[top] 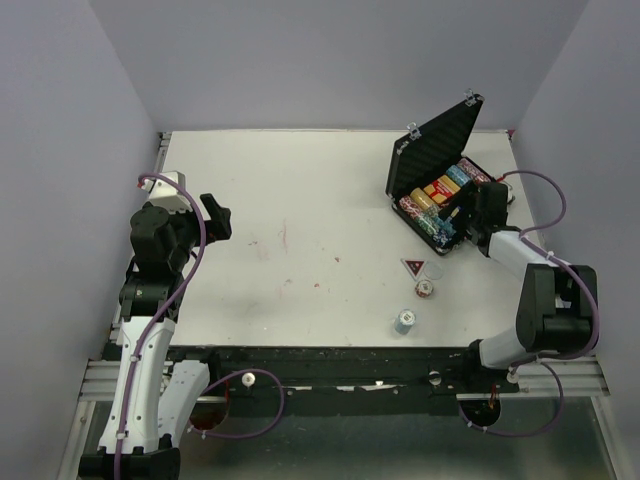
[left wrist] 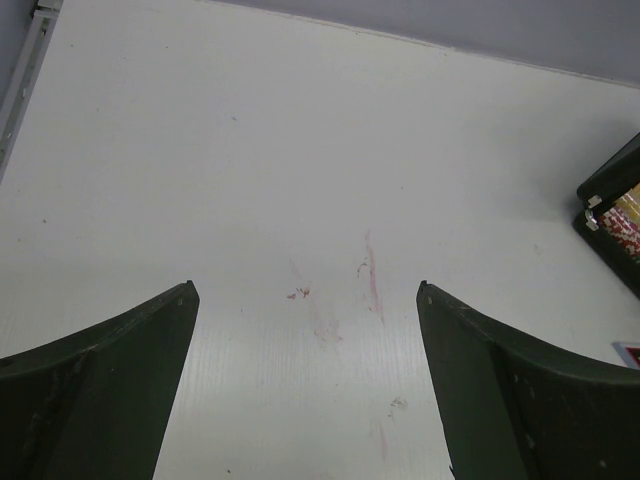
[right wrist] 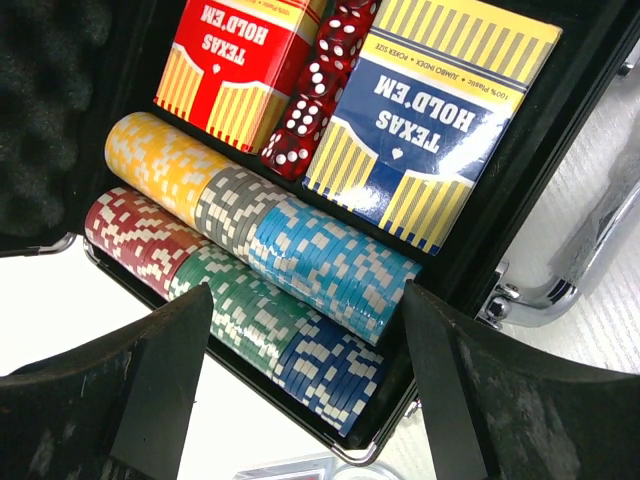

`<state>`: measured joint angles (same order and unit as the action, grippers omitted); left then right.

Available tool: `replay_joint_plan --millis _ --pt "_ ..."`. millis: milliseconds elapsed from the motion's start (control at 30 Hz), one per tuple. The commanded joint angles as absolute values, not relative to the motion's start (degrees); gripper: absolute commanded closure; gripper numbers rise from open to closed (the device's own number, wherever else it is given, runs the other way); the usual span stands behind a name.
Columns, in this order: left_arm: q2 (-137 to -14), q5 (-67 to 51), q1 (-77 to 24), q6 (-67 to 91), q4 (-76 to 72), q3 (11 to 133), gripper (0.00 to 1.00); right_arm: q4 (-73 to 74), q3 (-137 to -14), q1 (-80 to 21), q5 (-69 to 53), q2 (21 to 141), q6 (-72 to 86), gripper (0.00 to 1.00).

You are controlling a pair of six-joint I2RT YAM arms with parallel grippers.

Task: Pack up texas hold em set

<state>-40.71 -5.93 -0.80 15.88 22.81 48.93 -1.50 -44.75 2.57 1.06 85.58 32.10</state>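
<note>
**A:** The white table [top: 300, 200] is sitting between pale lilac walls [top: 60, 120], and faint reddish smears are showing on it. Where is the set lying?

**B:** The black case [top: 435, 150] is standing open at the table's far right, its lid tilting up toward the back wall. The right gripper [top: 470, 215] is hovering just over its near right edge.

**A:** What is that gripper's own camera showing?

**B:** The right gripper [right wrist: 305, 300] is spreading its jaws wide and gripping nothing. The chip rows [right wrist: 300, 250] are lying directly below and between the fingertips. The red deck [right wrist: 235, 60], the red dice [right wrist: 315, 95] and the blue deck [right wrist: 440, 120] are lying beyond them in the case. The silver handle [right wrist: 590, 260] is showing to the right, outside the jaws.

**A:** Is anything lying outside the case?

**B:** A dark triangular marker [top: 413, 267] and two small chip stacks [top: 425, 289] are resting on the table in front of it.

**A:** And the other arm?

**B:** The left gripper [left wrist: 307, 290] is hanging open and empty over bare table at the left. The case is sitting well apart from it, only its corner peeking in at the right edge of that view.
</note>
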Motion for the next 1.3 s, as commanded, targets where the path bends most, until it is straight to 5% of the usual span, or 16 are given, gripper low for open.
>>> replay_joint_plan --millis 0,600,900,1267 --pt "-40.25 -6.50 -0.44 15.64 22.06 48.43 0.01 -6.24 -44.30 2.37 -3.16 86.39 32.61 0.17" --pt "-40.17 -6.24 -0.53 15.56 22.24 48.43 0.01 -0.10 -42.01 2.37 7.83 75.86 26.37 0.14" --pt "-40.25 -6.77 -0.53 16.00 22.15 48.34 0.01 20.02 -43.50 -3.77 2.99 65.22 25.75 0.17" --pt "-39.99 -7.56 -0.53 16.35 21.89 48.25 0.01 45.95 -53.09 -15.45 2.43 67.50 29.87 0.20"
